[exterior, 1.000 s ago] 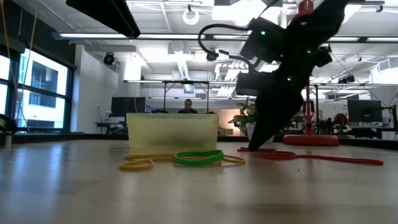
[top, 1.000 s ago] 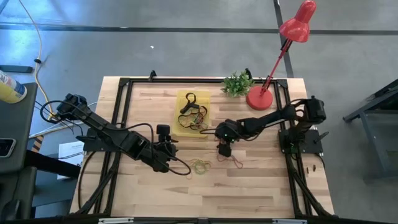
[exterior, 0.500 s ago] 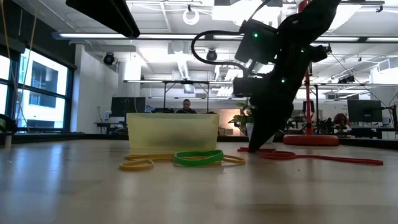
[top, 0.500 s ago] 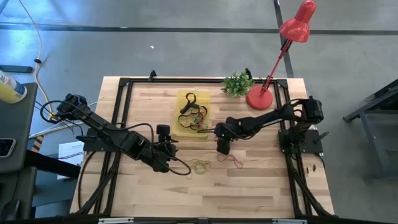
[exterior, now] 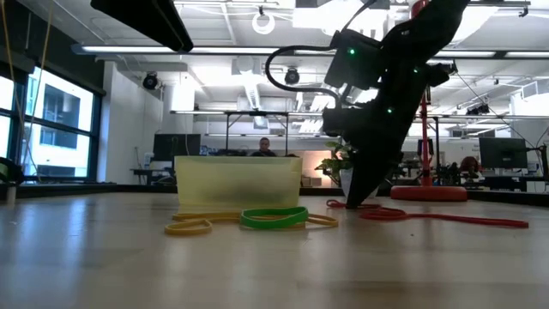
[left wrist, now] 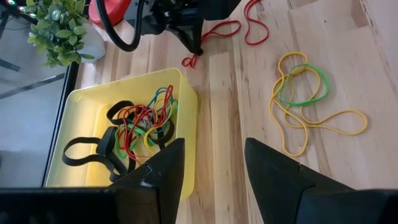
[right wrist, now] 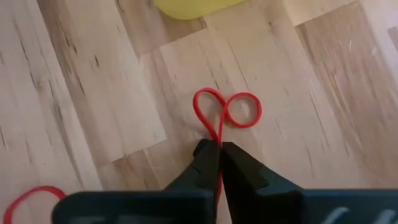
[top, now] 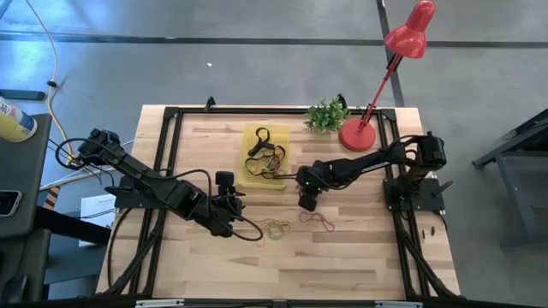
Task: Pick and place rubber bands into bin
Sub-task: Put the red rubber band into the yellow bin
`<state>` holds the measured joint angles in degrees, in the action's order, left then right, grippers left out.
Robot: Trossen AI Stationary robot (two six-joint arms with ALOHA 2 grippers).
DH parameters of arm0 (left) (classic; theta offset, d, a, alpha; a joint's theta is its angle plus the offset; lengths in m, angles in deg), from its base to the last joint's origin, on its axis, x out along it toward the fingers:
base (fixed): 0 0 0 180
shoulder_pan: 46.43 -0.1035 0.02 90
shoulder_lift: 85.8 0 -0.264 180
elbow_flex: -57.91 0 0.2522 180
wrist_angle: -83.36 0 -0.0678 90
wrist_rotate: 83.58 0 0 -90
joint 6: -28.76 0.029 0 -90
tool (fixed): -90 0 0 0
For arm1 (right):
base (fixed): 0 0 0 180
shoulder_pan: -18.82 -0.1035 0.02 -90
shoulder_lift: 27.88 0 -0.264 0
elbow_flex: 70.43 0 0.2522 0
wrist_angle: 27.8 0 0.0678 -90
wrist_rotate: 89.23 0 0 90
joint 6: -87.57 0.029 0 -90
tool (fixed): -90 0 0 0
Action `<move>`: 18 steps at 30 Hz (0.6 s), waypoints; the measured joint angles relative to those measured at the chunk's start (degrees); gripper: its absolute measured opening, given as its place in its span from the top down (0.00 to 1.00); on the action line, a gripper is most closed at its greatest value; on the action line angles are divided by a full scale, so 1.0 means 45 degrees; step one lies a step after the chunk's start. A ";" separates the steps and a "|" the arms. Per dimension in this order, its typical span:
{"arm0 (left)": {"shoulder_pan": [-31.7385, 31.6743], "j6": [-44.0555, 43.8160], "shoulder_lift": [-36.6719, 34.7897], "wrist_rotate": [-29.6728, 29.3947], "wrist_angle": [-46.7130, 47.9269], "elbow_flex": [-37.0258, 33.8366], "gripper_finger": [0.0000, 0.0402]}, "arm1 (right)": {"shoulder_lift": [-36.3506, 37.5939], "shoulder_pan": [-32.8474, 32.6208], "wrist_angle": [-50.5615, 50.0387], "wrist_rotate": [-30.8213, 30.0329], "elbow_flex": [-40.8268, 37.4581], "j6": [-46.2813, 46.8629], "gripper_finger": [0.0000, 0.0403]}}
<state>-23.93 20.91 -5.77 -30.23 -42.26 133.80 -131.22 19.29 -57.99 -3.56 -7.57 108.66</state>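
Observation:
The yellow bin (top: pixel 264 158) stands mid-table and holds several rubber bands (left wrist: pixel 134 121) in black, red, orange and green. A long red rubber band (top: pixel 322 219) lies on the wood to the right of the bin's near end. My right gripper (top: pixel 306 204) stands over the band's bin-side end, shut on it. A tan and a green band (top: pixel 276 228) lie together near the front. My left gripper (top: pixel 233 198) hovers open, left of those bands and near the bin's near left corner, with nothing between its fingers (left wrist: pixel 273 180). My right gripper pinches two strands of the red band (right wrist: pixel 217 138) between its two fingertips, just behind the two small loops (right wrist: pixel 229 112) at the band's bin-side end. The fingers slant down from the table's right. The rest of the band (exterior: pixel 429 217) lies slack on the table.
A red desk lamp's base (top: pixel 357 134) and a small green plant (top: pixel 327 114) stand at the far right. A black frame (top: pixel 171 115) runs round the table top. Bare wood lies toward the near edge (top: pixel 282 269).
My right gripper has shut on the red band's end and has tipped slightly toward the bin. The band's small loops now stand a little off the wood; the rest of it has stayed where it was.

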 joint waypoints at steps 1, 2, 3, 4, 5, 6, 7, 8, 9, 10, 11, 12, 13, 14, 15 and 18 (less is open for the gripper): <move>0.0000 0.0000 0.0000 0.0002 0.0000 0.0000 0.61 | 0.0047 0.0000 -0.0006 0.0036 -0.0005 0.0197 0.97; 0.0000 0.0000 0.0000 0.0004 -0.0004 0.0000 0.61 | 0.0164 0.0000 -0.0066 0.0080 -0.0010 0.0334 0.96; 0.0000 0.0000 0.0000 0.0019 -0.0005 0.0000 0.61 | 0.0266 0.0000 -0.0140 0.0103 -0.0022 0.0417 0.97; 0.0000 0.0000 0.0000 0.0050 -0.0005 0.0000 0.61 | 0.0425 -0.0004 -0.0251 0.0236 -0.0042 0.0450 0.98; 0.0000 0.0000 0.0000 0.0051 -0.0005 0.0000 0.61 | 0.0644 -0.0020 -0.0378 0.0324 -0.0063 0.0447 0.99; 0.0000 0.0000 0.0000 0.0053 -0.0005 0.0000 0.61 | 0.0825 -0.0029 -0.0447 0.0388 -0.0070 0.0447 0.99; 0.0000 0.0005 0.0000 0.0051 -0.0005 0.0000 0.61 | 0.1037 -0.0034 -0.0577 0.0441 -0.0107 0.0455 0.99; 0.0000 0.0005 0.0000 0.0051 -0.0005 -0.0003 0.61 | 0.1260 -0.0041 -0.0834 0.0513 -0.0130 0.0465 0.99; 0.0000 0.0005 0.0000 0.0053 -0.0005 0.0000 0.61 | 0.1502 -0.0047 -0.1124 0.0479 -0.0165 0.0464 0.99; 0.0000 0.0005 0.0000 0.0051 -0.0005 0.0000 0.61 | 0.1749 -0.0057 -0.1360 0.0382 -0.0183 0.0466 0.99; 0.0000 0.0010 0.0000 0.0051 -0.0010 0.0000 0.61 | 0.2007 -0.0048 -0.1400 0.0387 -0.0156 0.0470 0.99; 0.0000 0.0010 0.0000 0.0051 -0.0010 0.0000 0.61 | 0.2281 -0.0053 -0.1449 0.0328 -0.0113 0.0515 0.99; 0.0000 0.0010 0.0000 0.0051 -0.0010 0.0000 0.61 | 0.2561 -0.0068 -0.1655 0.0290 -0.0102 0.0585 0.99; 0.0000 0.0010 0.0000 0.0052 -0.0015 0.0000 0.61 | 0.2814 -0.0095 -0.1864 0.0269 -0.0102 0.0647 0.99; 0.0000 0.0012 0.0000 0.0051 -0.0015 0.0000 0.61 | 0.3064 -0.0135 -0.2032 0.0197 -0.0119 0.0694 0.99; 0.0000 0.0019 0.0000 0.0051 -0.0029 0.0000 0.61 | 0.3904 -0.0334 -0.2079 0.0017 -0.0112 0.0786 1.00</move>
<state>-23.93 20.99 -5.77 -30.00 -42.39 133.80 -113.66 17.78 -67.34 -3.49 -8.07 112.20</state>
